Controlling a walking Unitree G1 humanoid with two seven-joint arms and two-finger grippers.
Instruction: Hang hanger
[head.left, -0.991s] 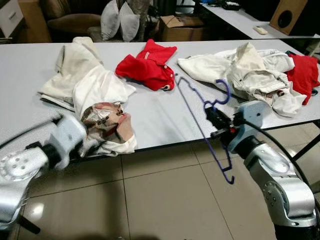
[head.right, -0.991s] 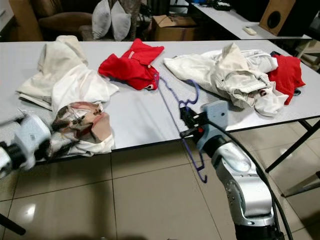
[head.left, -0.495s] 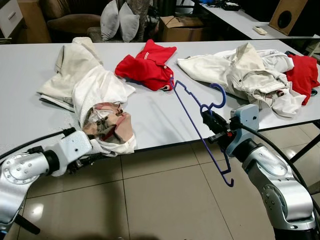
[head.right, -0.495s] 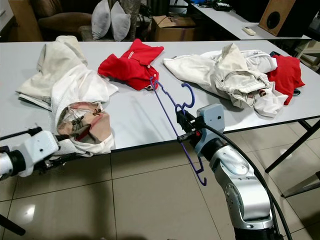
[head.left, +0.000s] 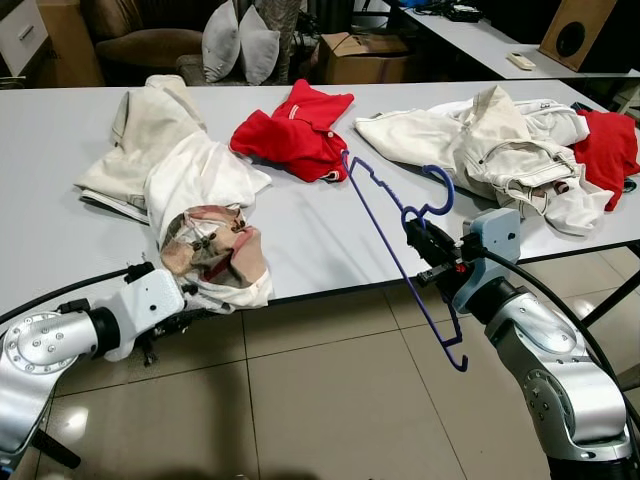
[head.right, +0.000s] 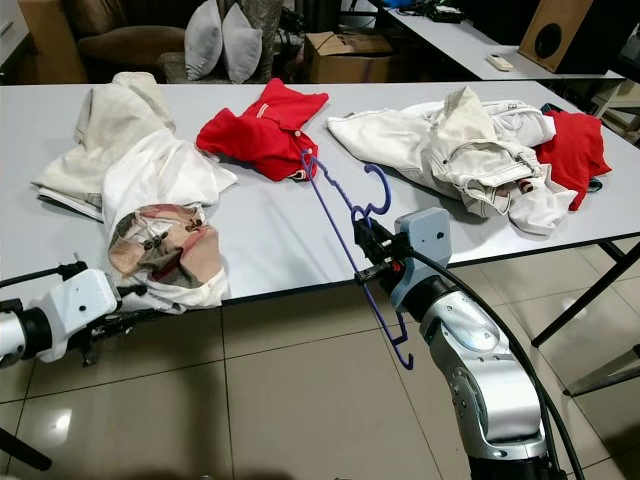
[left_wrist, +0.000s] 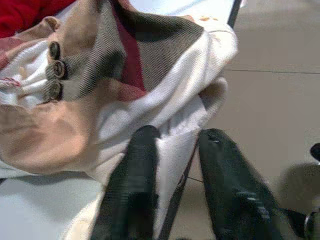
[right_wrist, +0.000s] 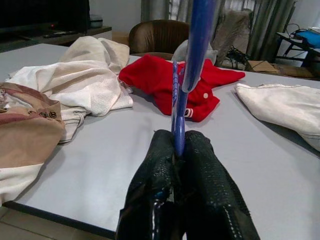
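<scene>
My right gripper (head.left: 421, 236) pinches a thin blue wire hanger (head.left: 396, 250). My left gripper (left_wrist: 175, 165) gapes around the hem of the white plaid-lined garment (head.left: 205, 215) ahead.

No text, label, brand, number or sign could be read anywhere in the pictures.
</scene>
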